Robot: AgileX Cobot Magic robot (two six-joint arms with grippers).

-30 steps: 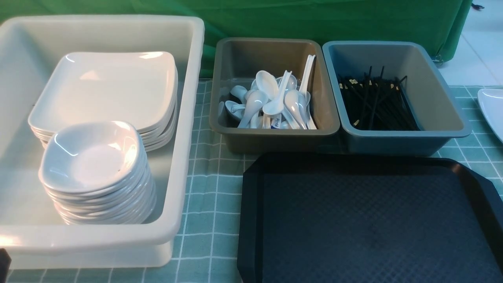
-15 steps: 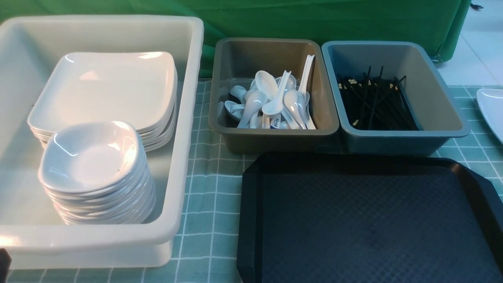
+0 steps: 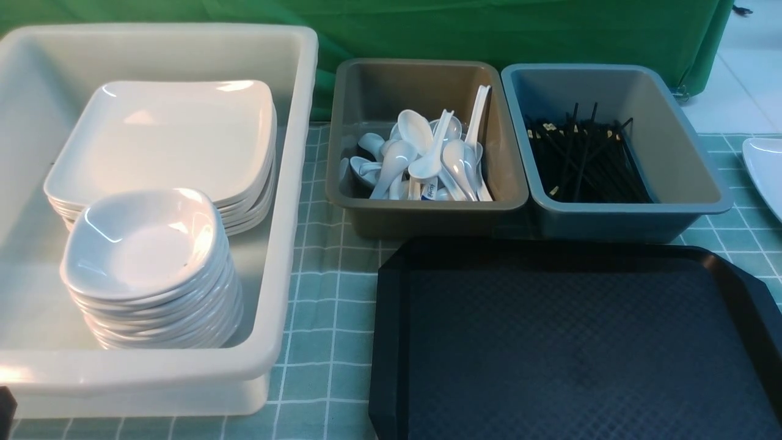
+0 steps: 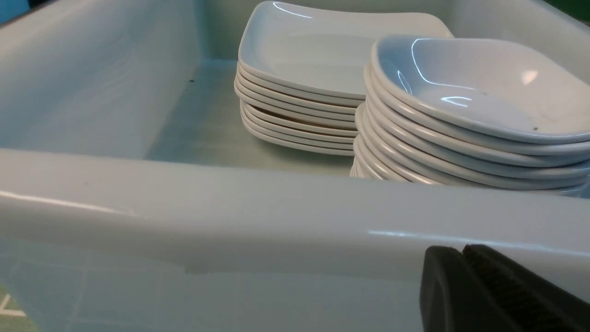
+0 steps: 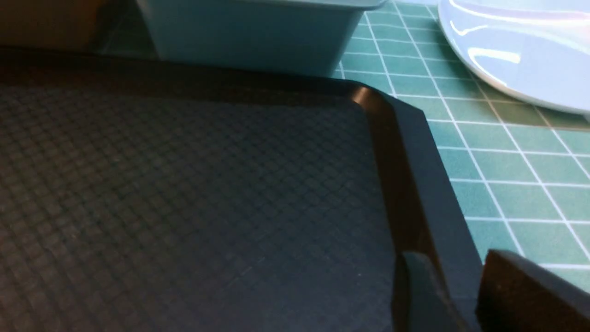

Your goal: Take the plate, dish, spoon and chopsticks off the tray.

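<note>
The largest thing before us is the white bin (image 3: 287,201) on the left of the checked green tabletop (image 3: 324,318), holding a stack of square plates (image 3: 165,137) at the back and a stack of small dishes (image 3: 143,244) in front. Next comes the black tray (image 3: 568,348), and as far as the front view shows it, its textured floor is bare: no plate, dish, spoon or chopsticks lie on it, so we judge the clearing done or all but done. Behind the tray sit the brown bin (image 3: 427,211) with its heap of white soup spoons (image 3: 421,156) and, just beside it, the grey-blue bin (image 3: 629,217) with the black chopsticks (image 3: 580,162). One more white plate edge (image 3: 763,171) shows off the tray at the far right. Our left tool (image 4: 465,286) hangs just outside the white bin's near wall with its fingers pressed together and nothing between them. Our right tool (image 5: 456,295) hovers at the tray's right rim, its fingers slightly apart with nothing visibly between them. To finish well, we should check the tray's near edge, which lies out of view, and lift both arms clear without nudging the tray or the bin.
</note>
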